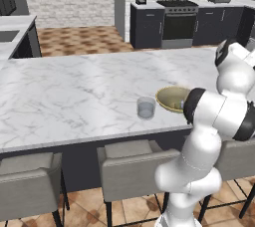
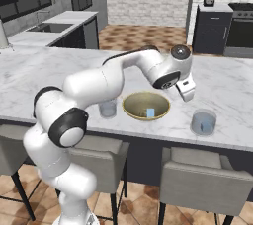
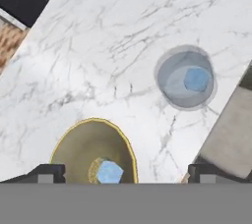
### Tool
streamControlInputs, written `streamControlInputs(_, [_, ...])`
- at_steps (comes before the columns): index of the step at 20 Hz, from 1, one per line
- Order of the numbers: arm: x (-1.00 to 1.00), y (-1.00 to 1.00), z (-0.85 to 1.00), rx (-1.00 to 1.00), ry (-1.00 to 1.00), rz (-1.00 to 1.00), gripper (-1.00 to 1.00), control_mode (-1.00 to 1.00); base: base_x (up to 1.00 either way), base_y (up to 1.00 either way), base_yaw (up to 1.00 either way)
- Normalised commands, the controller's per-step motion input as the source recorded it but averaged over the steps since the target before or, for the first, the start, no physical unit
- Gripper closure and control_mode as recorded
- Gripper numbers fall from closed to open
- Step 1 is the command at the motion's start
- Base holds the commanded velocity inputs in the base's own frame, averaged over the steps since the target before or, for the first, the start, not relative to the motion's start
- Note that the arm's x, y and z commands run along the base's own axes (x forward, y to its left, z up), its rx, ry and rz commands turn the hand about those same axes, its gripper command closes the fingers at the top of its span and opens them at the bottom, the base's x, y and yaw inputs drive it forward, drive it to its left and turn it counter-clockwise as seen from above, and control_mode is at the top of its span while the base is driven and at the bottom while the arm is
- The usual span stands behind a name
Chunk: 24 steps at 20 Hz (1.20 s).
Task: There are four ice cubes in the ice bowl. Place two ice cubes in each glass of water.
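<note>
The gripper point(image 3: 123, 174) hung above the counter point(image 3: 98, 46), its fingers point(image 3: 47, 173) spread wide and grasping nothing. Between them, below, lay the bowl point(image 3: 78, 144) holding an ice cube point(image 3: 109, 172). Ahead of the fingertips stood a glass point(image 3: 185, 76) containing one cube point(image 3: 197, 79). Judged: a fetching step; the next move calls for descending squarely over the bowl's cube.

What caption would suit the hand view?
Open gripper above ice bowl holding one ice cube; another cube in a glass.
</note>
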Motion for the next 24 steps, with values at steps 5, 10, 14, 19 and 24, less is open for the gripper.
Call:
streamControlInputs(5, [-0.10, 0.74, 0.00, -0.12, 0.14, 0.17, -1.00, -1.00, 0.00, 0.00, 0.00])
streamControlInputs(10, [-0.17, 0.37, -0.02, -0.01, 0.00, 0.36, -1.00, -1.00, 0.00, 0.00, 0.00])
streamControlInputs(14, [-0.03, 0.46, -0.07, 0.00, 0.00, 0.32, -1.00, -1.00, 0.00, 0.00, 0.00])
streamControlInputs(19, [0.00, 0.64, 0.00, -0.01, 0.15, 0.14, -1.00, -1.00, 0.00, 0.00, 0.00])
streamControlInputs(24, [0.00, 0.43, 0.00, 0.00, 0.24, 0.00, -1.00, -1.00, 0.00, 0.00, 0.00])
